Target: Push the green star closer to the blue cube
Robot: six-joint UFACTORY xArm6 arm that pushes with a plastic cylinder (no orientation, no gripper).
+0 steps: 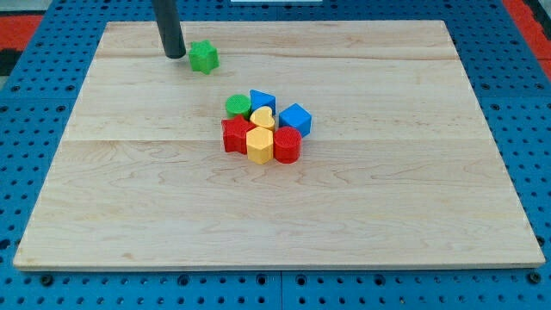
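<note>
My tip (pixel 175 55) is a plain rod end with no fingers, so nothing on it spreads, presses together or pinches. It rests on the wooden board (pixel 413 207) near the view's top, left of the middle. The green star (pixel 203 57) lies just beside my tip, on the tip's right side in the view, with a thin strip of bare wood between them; they seem not to touch, but the gap is small.

The other blocks sit in one tight cluster, well apart from the star, lower in the view and to the star's right. The blue cube (pixel 295 118) is at the cluster's right edge. Left of the cube stands a yellow heart (pixel 263 117), and behind the heart a second blue block (pixel 262 100), whose shape I cannot tell. A green cylinder (pixel 238 106) is at the cluster's upper left. Below the cube, a red cylinder (pixel 287 145) touches a yellow hexagon (pixel 259 145), and a red star (pixel 234 135) is at the hexagon's left.

So the star lies between my tip and the cluster, much nearer to the tip.
</note>
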